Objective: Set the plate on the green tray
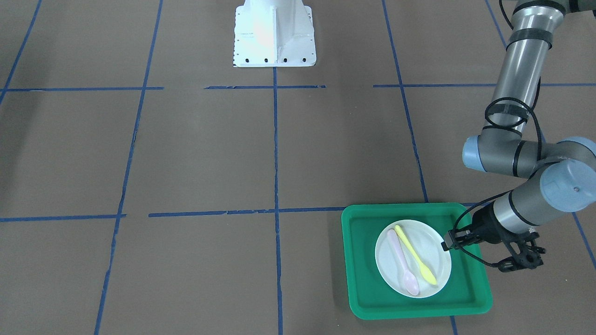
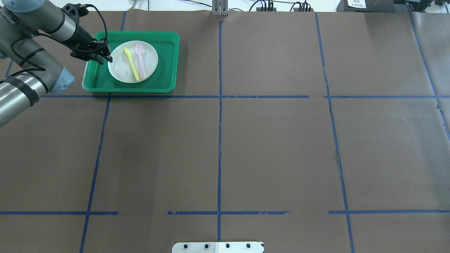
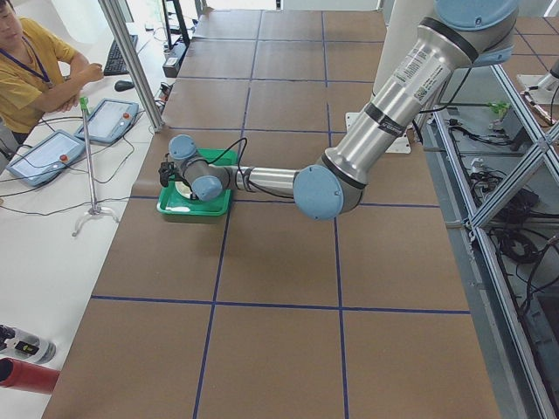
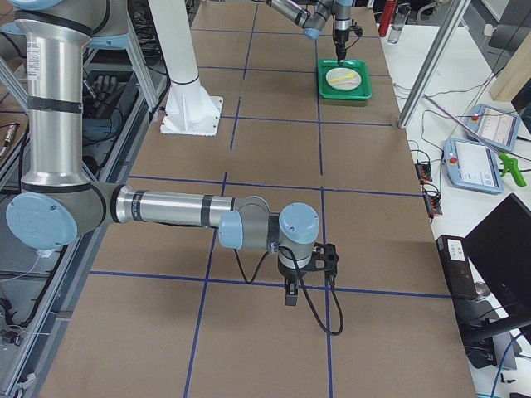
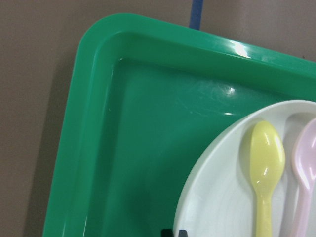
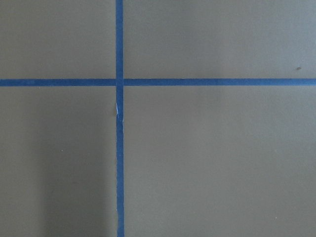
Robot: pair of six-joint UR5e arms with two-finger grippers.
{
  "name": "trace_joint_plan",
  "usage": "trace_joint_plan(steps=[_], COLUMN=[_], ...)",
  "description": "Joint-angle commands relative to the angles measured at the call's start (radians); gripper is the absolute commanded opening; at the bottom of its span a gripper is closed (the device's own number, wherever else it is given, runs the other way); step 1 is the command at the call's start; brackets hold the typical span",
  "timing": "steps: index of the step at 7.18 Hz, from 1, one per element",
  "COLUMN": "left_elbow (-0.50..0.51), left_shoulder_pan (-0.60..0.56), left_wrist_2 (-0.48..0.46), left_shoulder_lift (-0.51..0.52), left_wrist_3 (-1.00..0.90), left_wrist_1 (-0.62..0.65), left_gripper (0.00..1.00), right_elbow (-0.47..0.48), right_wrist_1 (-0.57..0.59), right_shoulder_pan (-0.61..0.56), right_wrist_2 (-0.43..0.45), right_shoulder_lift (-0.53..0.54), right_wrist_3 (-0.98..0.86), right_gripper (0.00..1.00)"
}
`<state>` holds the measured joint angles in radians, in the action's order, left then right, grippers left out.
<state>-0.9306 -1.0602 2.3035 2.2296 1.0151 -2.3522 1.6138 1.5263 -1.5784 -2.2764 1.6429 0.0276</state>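
Brown table (image 2: 274,147) crossed by blue tape lines (image 2: 219,140); white side bench (image 3: 52,262) alongside

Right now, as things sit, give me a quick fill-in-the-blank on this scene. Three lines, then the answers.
1. The plate sits in the tray, whose colour is ____.
2. Beside the yellow spoon on the plate lies a second spoon, coloured ____.
3. The left gripper is at the rim of the ____.

Missing words: green; pink; plate.
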Motion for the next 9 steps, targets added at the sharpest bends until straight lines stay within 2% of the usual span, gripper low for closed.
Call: trace_joint_plan(steps=[1, 3, 4, 7, 8, 9], left_elbow=[-0.111, -0.335, -0.397, -0.549, -0.604, -0.672], left_shoulder_pan=[-0.017, -0.098, -0.133, -0.277, -0.359, -0.415], left_wrist_2=[-0.006, 0.002, 0.002, 0.017, 0.074, 0.077], left_shoulder_lift=[-0.087, -0.261, -0.309, -0.535, -0.592, -0.600], left_wrist_3=[-0.036, -0.185, -0.307, -0.654, -0.768, -0.858], left_wrist_1=[-0.001, 0.048, 0.103, 0.200, 0.288, 0.423], left_gripper=[1.00, 1.00, 1.00, 1.00, 1.00, 1.00], right_elbow=[0.000, 0.000, 0.000, 0.000, 0.000, 0.000], right_wrist_1=[0.000, 0.000, 0.000, 0.000, 0.000, 0.000], right_shoulder_pan=[0.000, 0.000, 0.000, 0.000, 0.000, 0.000], right_wrist_2=[0.000, 0.000, 0.000, 0.000, 0.000, 0.000], right_shoulder_lift=[0.000, 0.000, 0.000, 0.000, 0.000, 0.000], right_wrist_3=[0.000, 0.000, 0.001, 0.000, 0.000, 0.000], right_gripper=[1.00, 1.00, 1.00, 1.00, 1.00, 1.00])
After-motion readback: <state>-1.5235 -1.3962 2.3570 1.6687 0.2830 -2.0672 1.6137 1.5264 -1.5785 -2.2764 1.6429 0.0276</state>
